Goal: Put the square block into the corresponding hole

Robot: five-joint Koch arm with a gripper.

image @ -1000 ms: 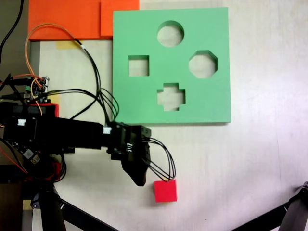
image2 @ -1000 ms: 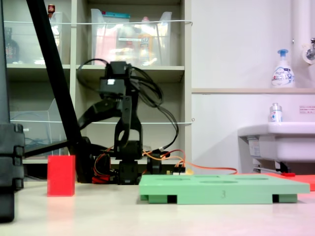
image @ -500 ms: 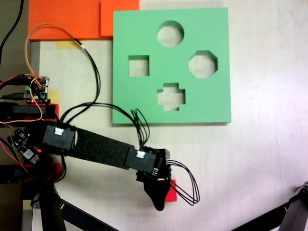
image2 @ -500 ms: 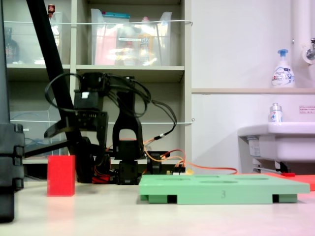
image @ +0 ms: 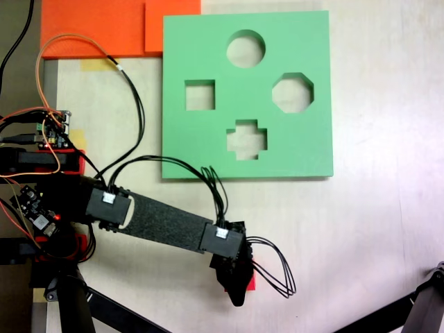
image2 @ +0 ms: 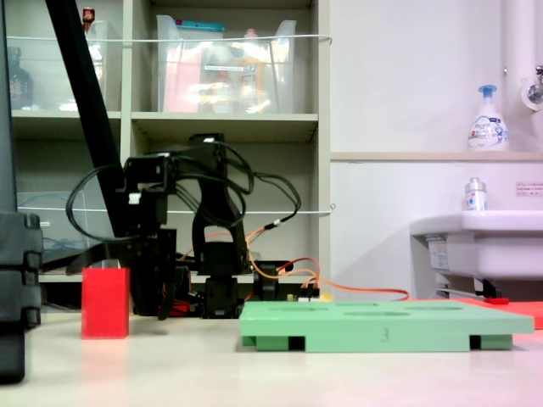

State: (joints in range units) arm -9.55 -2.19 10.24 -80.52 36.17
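The arm has swung out and dropped its gripper (image: 236,284) right over the red block (image: 250,280) — a moment ago it hung beside it. Jaw spread: can't tell. The square hole (image: 200,95) lies well off toward twelve o'clock; grasping seems next.

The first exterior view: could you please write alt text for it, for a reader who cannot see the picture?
Seen from above, a black robot arm reaches from the left, its gripper over a red square block that it mostly hides. Further up lies a green foam board with round, octagonal, cross-shaped and square holes, all empty.
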